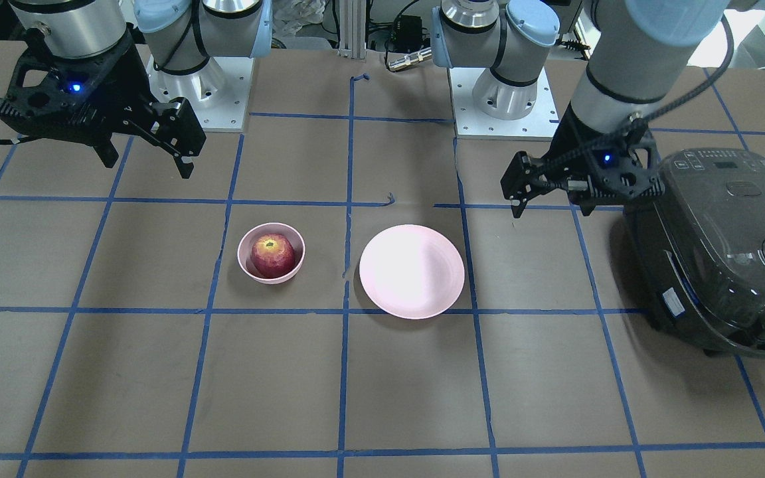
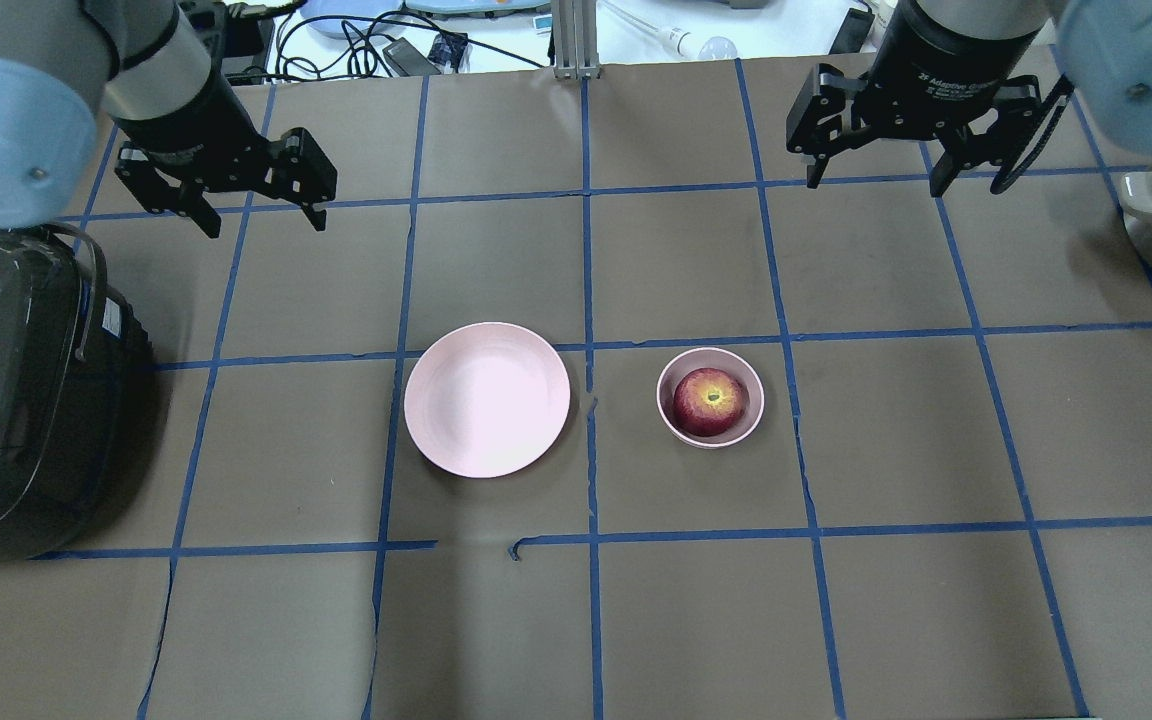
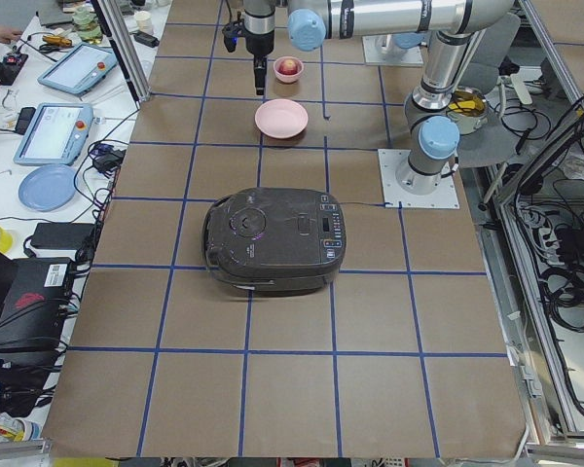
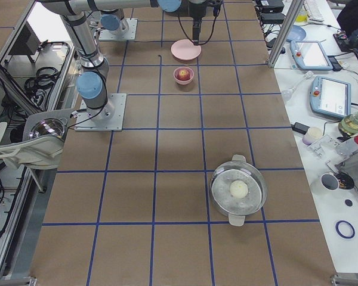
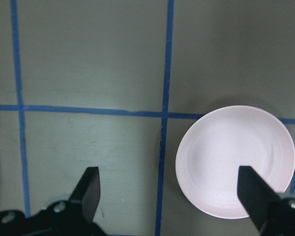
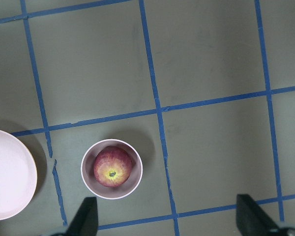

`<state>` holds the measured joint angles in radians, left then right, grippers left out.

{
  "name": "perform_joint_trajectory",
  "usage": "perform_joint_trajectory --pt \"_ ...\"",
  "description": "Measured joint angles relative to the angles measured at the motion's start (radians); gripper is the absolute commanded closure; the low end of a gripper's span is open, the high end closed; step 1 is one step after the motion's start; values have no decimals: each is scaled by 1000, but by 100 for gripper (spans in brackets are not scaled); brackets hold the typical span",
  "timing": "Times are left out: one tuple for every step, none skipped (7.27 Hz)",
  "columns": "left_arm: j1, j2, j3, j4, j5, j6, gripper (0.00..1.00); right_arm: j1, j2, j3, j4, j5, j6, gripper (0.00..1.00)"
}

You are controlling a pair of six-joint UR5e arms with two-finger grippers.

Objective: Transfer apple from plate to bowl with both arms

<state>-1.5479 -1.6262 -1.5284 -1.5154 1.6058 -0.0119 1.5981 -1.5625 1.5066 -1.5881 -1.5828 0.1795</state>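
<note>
1. We see the small round red apple [image 2: 709,400], yellowish around its stem, sitting inside the small, deep, pale-pink bowl [image 2: 666,421] near the middle of the brown desk [image 2: 686,620], which is taped with blue lines.
2. We find the wide, shallow, pale-pink plate [image 2: 487,399] lying near the bowl without touching it, on the side toward the desk's left end.
3. The left tool [image 2: 264,226], black and two-fingered, hangs raised over the desk, its fingers spread wide with nothing between them.
4. The right tool [image 2: 876,186], also black, hangs raised too, fingers wide apart and gripping nothing.
5. We note a black rice cooker [image 2: 6,400] at the desk's left end and a steel pot [image 4: 238,188], with a pale round thing inside, toward the right end.
</note>
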Motion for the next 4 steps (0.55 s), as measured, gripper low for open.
perform_joint_trajectory --pt "-14 13 55 -67 12 1 0 0 0 -1 -1 0 0 0" --pt "-21 19 80 -98 18 2 0 0 0 -1 -1 0 0 0" --pt "-23 21 90 -109 20 2 0 0 -1 -1 -1 0 0 0" --pt "-24 25 96 -112 17 3 0 1 -1 -2 -1 1 0 0"
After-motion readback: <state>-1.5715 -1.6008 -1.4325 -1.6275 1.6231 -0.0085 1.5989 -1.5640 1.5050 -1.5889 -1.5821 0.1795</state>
